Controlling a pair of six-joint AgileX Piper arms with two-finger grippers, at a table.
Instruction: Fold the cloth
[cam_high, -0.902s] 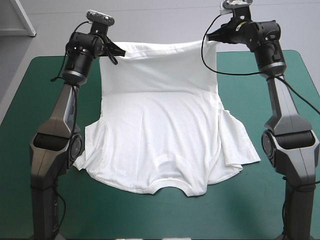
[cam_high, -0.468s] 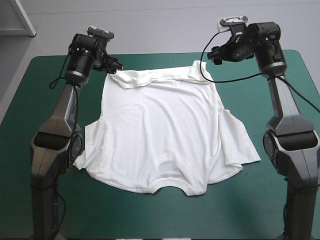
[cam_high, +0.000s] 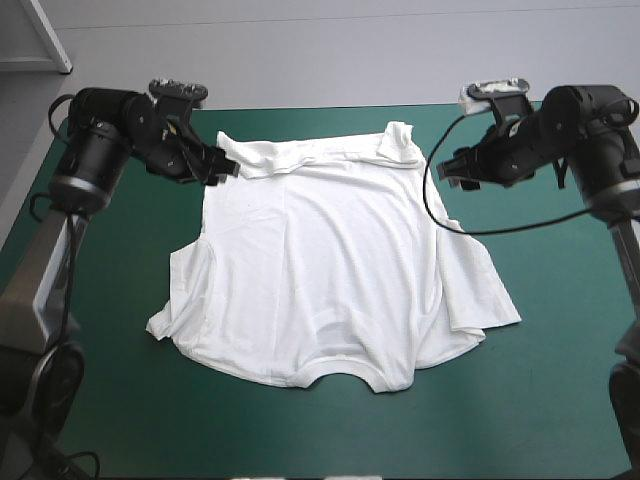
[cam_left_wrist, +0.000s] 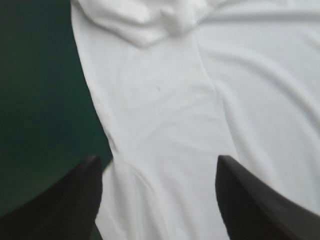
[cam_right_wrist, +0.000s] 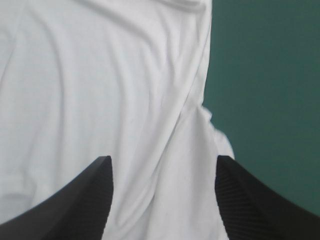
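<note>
White T-shirt (cam_high: 330, 290), spread flat: fold not yet begun

High view: T-shirt is lying mid-cover (cam_high: 560, 400), its far edge bunching. Left gripper (cam_high: 222, 168) and right gripper (cam_high: 452, 172) are hovering beside the far corners.
Left wrist: fingers are standing apart, holding nothing, cloth beneath.
Right wrist: likewise apart, empty.
Judgement: spreading looks finished. The next move is calling for fresh grasps on two matching corners.

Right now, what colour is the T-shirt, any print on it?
The T-shirt is plain white, no print showing; the high view shows it best.
</note>
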